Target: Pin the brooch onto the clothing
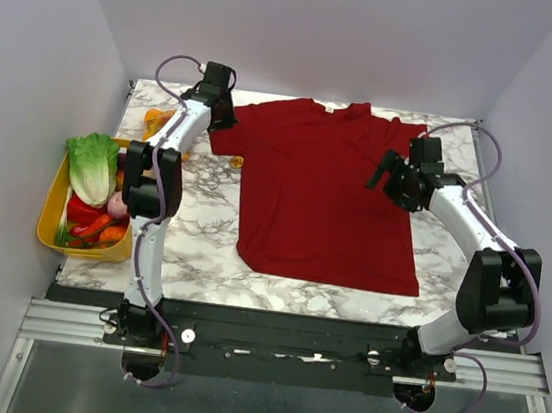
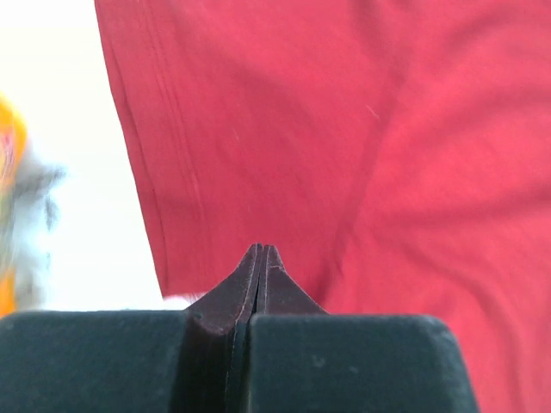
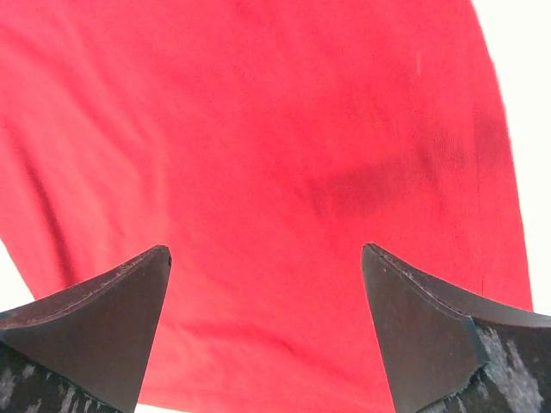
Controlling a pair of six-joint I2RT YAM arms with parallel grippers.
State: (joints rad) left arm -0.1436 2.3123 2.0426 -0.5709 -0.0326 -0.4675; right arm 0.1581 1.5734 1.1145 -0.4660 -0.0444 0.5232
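orange packet (image 2: 7,163) blurred, shirt (image 2: 344,129) cut off

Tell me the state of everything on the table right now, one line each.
Dark red short-sleeved T-shirt: spread flat, unfolded.
Tiny yellow round brooch: loose beside the sleeve, unpinned.
Left gripper: jaws shut, nothing visible between them.
Right gripper: jaws open over the shirt.
Yellow plastic tray: full of vegetables.

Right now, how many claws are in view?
2. The left claw, shut, is at the edge of the red shirt, by its sleeve; the right claw, open, hangs over the shirt's other side.
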